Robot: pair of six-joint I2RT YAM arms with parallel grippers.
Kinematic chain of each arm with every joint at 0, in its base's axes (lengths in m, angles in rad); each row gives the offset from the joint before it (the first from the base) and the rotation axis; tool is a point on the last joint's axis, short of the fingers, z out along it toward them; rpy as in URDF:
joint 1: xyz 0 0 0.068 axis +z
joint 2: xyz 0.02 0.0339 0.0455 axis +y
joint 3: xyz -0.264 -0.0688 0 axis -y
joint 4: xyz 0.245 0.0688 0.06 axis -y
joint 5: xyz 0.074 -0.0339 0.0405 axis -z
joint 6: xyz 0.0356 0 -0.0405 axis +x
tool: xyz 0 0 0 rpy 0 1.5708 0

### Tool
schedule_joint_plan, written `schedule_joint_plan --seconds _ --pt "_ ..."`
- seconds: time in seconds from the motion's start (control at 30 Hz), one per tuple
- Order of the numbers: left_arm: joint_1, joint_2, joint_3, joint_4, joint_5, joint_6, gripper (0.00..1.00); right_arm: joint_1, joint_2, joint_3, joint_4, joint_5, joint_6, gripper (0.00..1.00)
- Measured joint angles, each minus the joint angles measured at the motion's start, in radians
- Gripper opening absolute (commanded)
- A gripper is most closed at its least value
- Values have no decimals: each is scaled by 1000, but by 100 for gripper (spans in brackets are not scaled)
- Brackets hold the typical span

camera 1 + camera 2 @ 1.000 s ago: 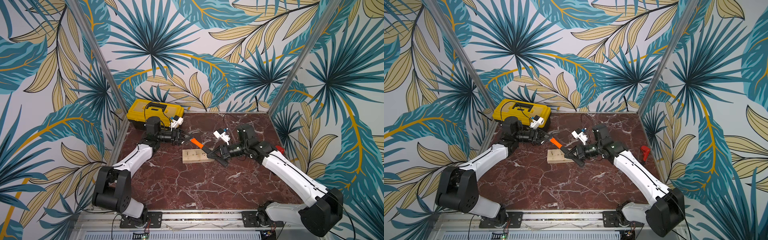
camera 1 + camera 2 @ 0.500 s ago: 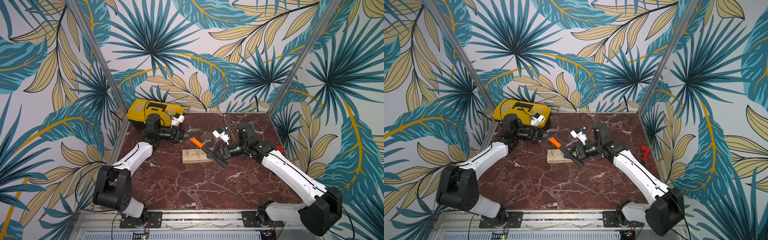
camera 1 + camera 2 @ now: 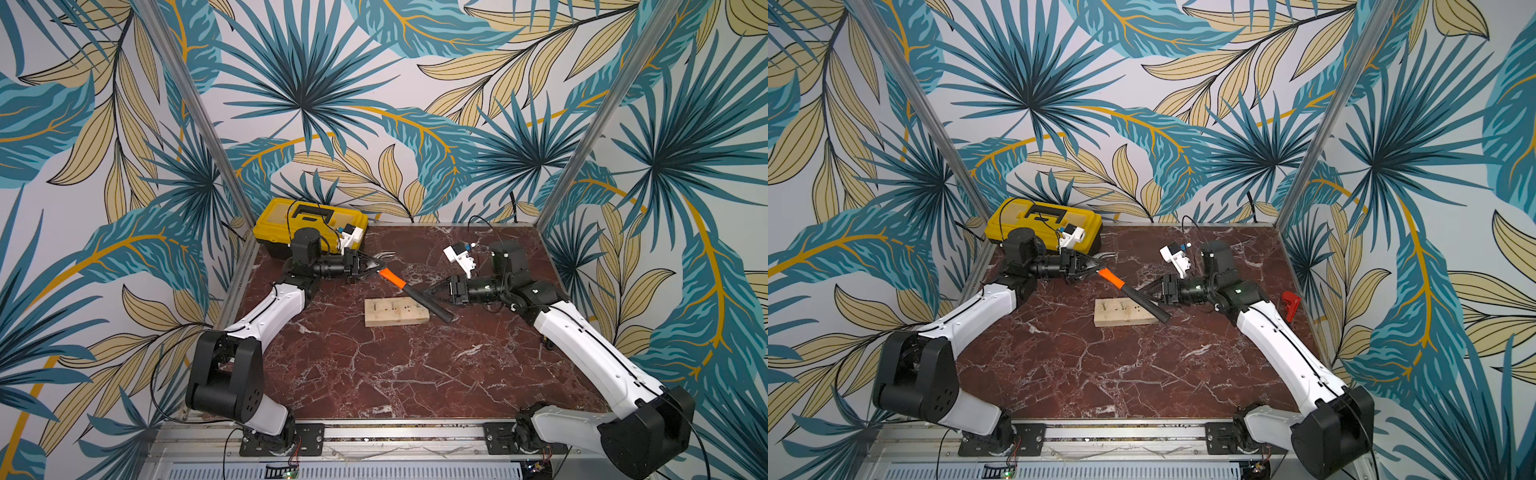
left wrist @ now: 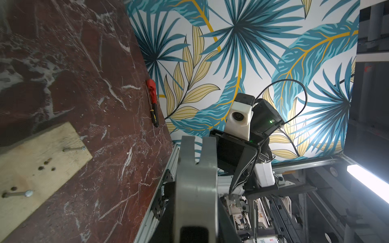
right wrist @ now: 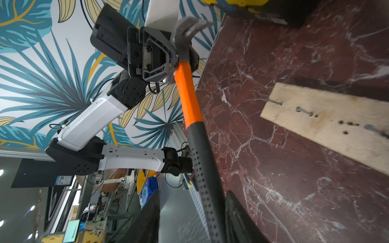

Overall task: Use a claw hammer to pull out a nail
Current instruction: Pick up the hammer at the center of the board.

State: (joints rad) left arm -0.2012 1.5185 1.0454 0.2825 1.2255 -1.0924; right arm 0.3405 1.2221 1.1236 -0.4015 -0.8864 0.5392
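**A:** What is the left gripper (image 3: 374,266) doing?

**B:** It is clamped on the claw hammer (image 3: 411,291) at the very top, where the silver head meets the orange shaft. In the right wrist view its black fingers (image 5: 166,52) press on either side of that neck, and the forked claw curves away above them.

**A:** And the right gripper (image 3: 434,293)?

**B:** It has let go. Its jaws stand apart on either side of the black lower shaft. The right wrist view shows a clear gap between one finger (image 5: 147,221) and the perforated grip. I cannot tell whether the other finger touches the shaft.

**A:** So where is the hammer?

**B:** It is in the air between the two arms, slanting from the left gripper down toward the right one. In both top views the butt of the black shaft crosses the right end of the wooden block (image 3: 395,312). I cannot tell whether it rests on anything.

**A:** And the block?

**B:** It lies flat on the red marble table (image 3: 374,374), near the middle. Nails (image 4: 73,149) stand out of its top face, with several empty holes beside them.

**A:** Anything else around?

**B:** A yellow toolbox (image 3: 282,216) sits in the back left corner, behind the left arm. A red-headed tool (image 3: 1289,303) lies at the table's right edge, well apart from the block.
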Motion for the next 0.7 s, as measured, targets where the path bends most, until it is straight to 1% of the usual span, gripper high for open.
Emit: schedule_joint_plan --seconds 0.13,0.27,0.33,0.4,0.47,0.6,0.7 --pt "5 -13 -12 -18 -103 -8 0 -34 -95 -15 36 121 22 60" --pt "1 -43 -18 -33 -205 -19 0 -46 -162 -50 79 245 58 61" --pt "-5 -64 -18 -34 -257 -26 0 -47 -185 -89 112 309 86 62" --pt "-11 -82 -18 -34 -306 -35 0 -47 -204 -142 156 363 121 66" --pt "-20 -98 -18 -34 -356 -45 0 -47 -223 -200 204 410 162 70" --pt "-46 -122 -18 -35 -448 -61 0 -48 -249 -301 313 475 243 70" --pt "-73 -132 -18 -33 -502 -77 0 -47 -258 -398 489 512 305 71"
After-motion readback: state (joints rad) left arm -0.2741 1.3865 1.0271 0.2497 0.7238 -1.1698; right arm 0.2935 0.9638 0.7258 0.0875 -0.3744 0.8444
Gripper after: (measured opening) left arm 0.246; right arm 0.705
